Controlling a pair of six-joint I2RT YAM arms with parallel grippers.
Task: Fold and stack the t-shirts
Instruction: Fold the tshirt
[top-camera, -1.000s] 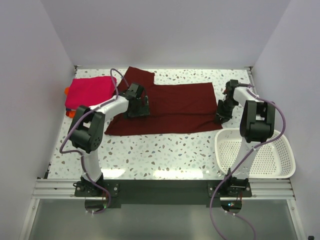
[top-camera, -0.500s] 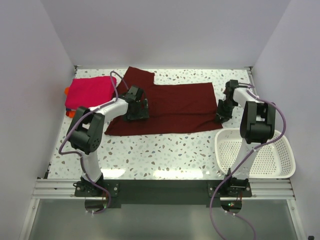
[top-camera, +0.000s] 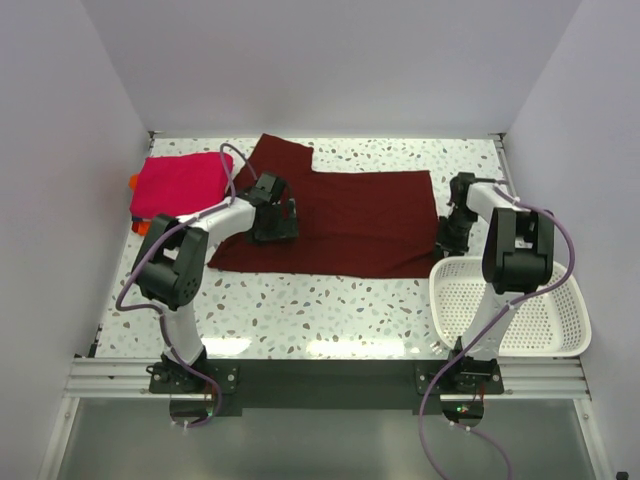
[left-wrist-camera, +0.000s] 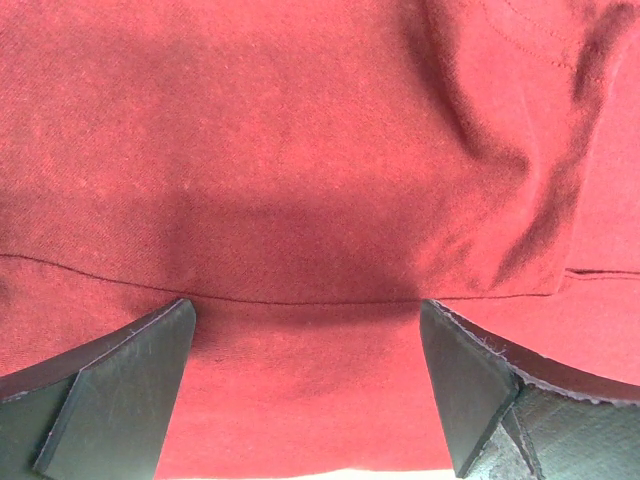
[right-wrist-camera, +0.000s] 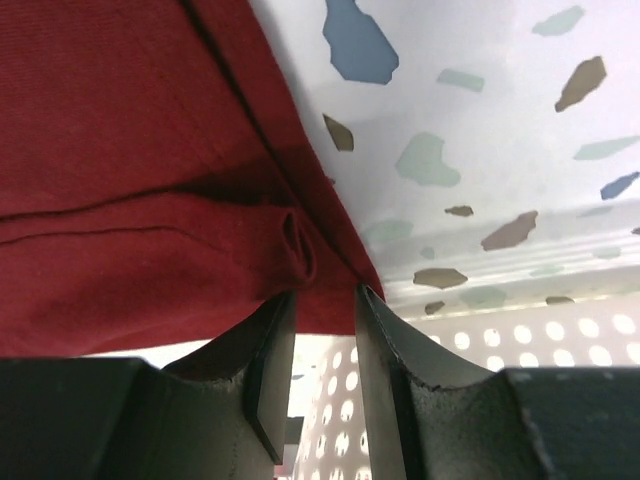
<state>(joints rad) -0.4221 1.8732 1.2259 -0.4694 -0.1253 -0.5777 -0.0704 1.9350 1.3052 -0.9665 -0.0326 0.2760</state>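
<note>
The dark maroon t-shirt (top-camera: 360, 220) lies spread flat across the middle of the table. My left gripper (top-camera: 272, 222) is open just above its left part, fingers wide apart over the cloth (left-wrist-camera: 300, 150), with a hem seam between them (left-wrist-camera: 305, 390). My right gripper (top-camera: 450, 235) is slightly open by a bunched fold at the shirt's right edge (right-wrist-camera: 130, 150); the gap between its fingers shows in the right wrist view (right-wrist-camera: 325, 300). The magenta-pink t-shirt (top-camera: 180, 182) lies folded at the back left on top of the orange one (top-camera: 143, 225).
A white slotted basket (top-camera: 437, 300) stands at the front right, just near my right gripper; its wall shows in the right wrist view (right-wrist-camera: 560, 340). White walls enclose the speckled table (top-camera: 320, 310) on three sides.
My right gripper has moved nearer, toward the basket, pulling the maroon shirt's right edge out to the right and forward. The left gripper has barely moved.
</note>
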